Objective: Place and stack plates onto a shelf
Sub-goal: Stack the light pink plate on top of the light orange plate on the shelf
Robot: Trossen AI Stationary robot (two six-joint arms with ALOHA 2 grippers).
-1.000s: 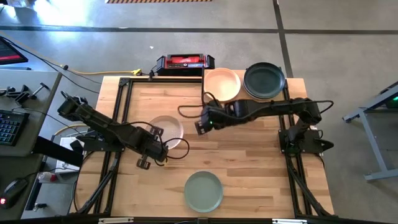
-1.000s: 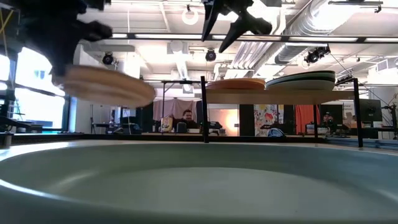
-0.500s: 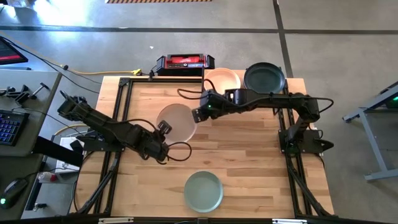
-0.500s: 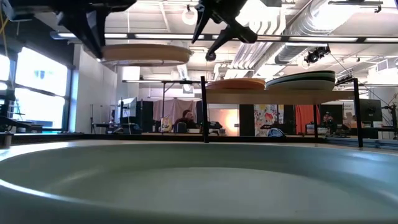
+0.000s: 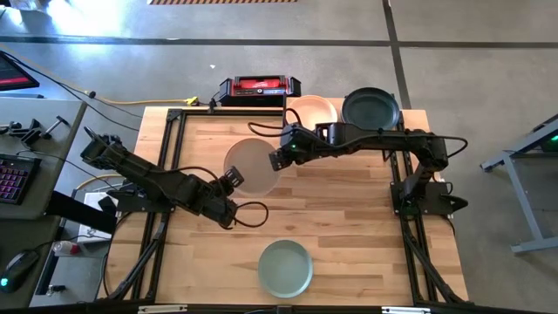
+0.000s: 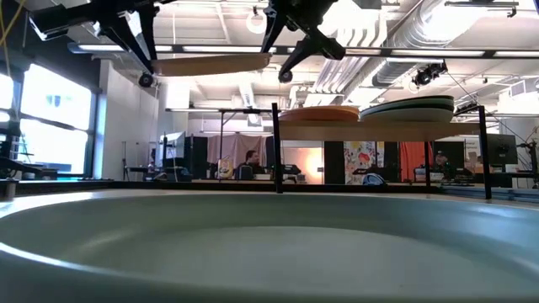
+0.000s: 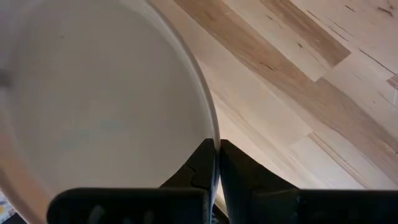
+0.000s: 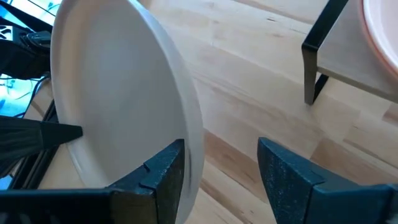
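Observation:
A cream plate hangs in the air over the table's middle, about level in the low view. My left gripper is shut on its near-left rim. My right gripper is open at the plate's right rim. In the right wrist view that rim stands between the fingers, close by one finger; I cannot tell whether they touch. The shelf at the far edge carries a peach plate and a dark green plate. A light green plate lies flat near the near edge. My left gripper pinches the cream plate's rim between its two fingers, one above and one below the edge. The fingers come from the table's near-left side, slanting steeply down. The plate is lifted clear of the table and reaches away from the gripper toward the right gripper.
A red and black device sits beyond the table's far edge, left of the shelf. Black frame rails run along the table's left and right sides. Bare wood lies between the held plate and the light green plate. People sit in the room behind.
My left gripper has carried the cream plate up and toward the far right, toward the right gripper. The plate, tilted a second ago, is now about level and higher. My right gripper has moved a little toward the far edge and now stands at the plate's rim.

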